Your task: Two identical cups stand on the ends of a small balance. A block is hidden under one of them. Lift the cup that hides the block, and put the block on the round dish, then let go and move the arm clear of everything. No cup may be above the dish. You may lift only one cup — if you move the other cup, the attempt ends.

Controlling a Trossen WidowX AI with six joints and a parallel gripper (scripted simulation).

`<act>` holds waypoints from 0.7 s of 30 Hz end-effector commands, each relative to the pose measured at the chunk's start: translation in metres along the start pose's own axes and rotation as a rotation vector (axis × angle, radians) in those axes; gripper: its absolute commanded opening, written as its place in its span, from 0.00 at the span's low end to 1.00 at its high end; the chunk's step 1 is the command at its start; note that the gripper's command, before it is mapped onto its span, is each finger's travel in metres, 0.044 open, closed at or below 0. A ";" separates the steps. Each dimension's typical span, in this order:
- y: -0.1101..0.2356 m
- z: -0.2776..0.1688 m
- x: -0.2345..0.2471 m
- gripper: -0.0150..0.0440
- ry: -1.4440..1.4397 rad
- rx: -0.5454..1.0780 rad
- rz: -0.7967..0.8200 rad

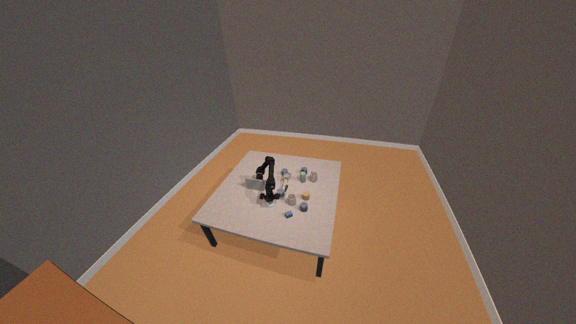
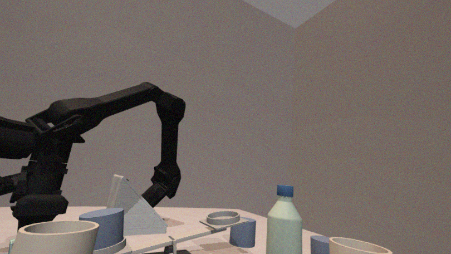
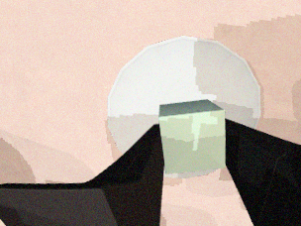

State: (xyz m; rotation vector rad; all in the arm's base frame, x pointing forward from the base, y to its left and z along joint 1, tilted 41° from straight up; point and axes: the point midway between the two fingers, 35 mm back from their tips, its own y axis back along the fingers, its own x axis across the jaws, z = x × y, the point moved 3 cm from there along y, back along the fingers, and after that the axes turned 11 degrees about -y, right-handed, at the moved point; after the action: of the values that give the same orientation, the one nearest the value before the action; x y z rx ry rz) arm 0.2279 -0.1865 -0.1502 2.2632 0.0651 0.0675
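Note:
My gripper [image 3: 193,149] [image 1: 269,201] is shut on a pale green block [image 3: 192,136] and holds it low over the near edge of the round white dish [image 3: 149,84]. In the exterior view the fingers are hidden behind a beige cup [image 2: 57,235] at the far left. The balance [image 2: 192,231] [image 1: 284,184] is tilted. A blue cup [image 2: 102,220] [image 1: 281,192] stands on its lower end. The raised end carries only an empty ring [image 2: 222,217] [image 1: 286,175]. Another blue cup [image 2: 243,233] [image 1: 284,171] stands on the table [image 1: 242,225] by that end.
A grey wedge [image 2: 138,211] [image 1: 254,182] stands beside the arm. A green bottle with a blue cap [image 2: 284,220] [image 1: 302,175], two beige cups [image 1: 291,199] [image 1: 313,176], an orange cylinder [image 1: 306,195], blue cylinders [image 1: 303,207] [image 1: 304,170] and a small blue block [image 1: 288,214] stand around the balance.

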 end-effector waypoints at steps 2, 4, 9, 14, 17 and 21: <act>0.000 0.000 0.000 0.52 0.001 -0.001 0.000; 0.000 0.000 0.000 0.61 0.001 -0.001 0.000; 0.000 0.000 0.000 0.83 0.001 -0.001 0.000; 0.029 0.001 0.001 1.00 -0.002 0.000 0.001; 0.058 0.000 0.000 1.00 -0.005 0.001 0.001; 0.061 0.000 0.000 1.00 -0.005 0.001 0.002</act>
State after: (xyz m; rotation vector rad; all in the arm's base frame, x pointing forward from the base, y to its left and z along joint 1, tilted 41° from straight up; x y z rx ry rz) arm 0.2306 -0.2250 -0.1083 2.2516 0.0401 0.0662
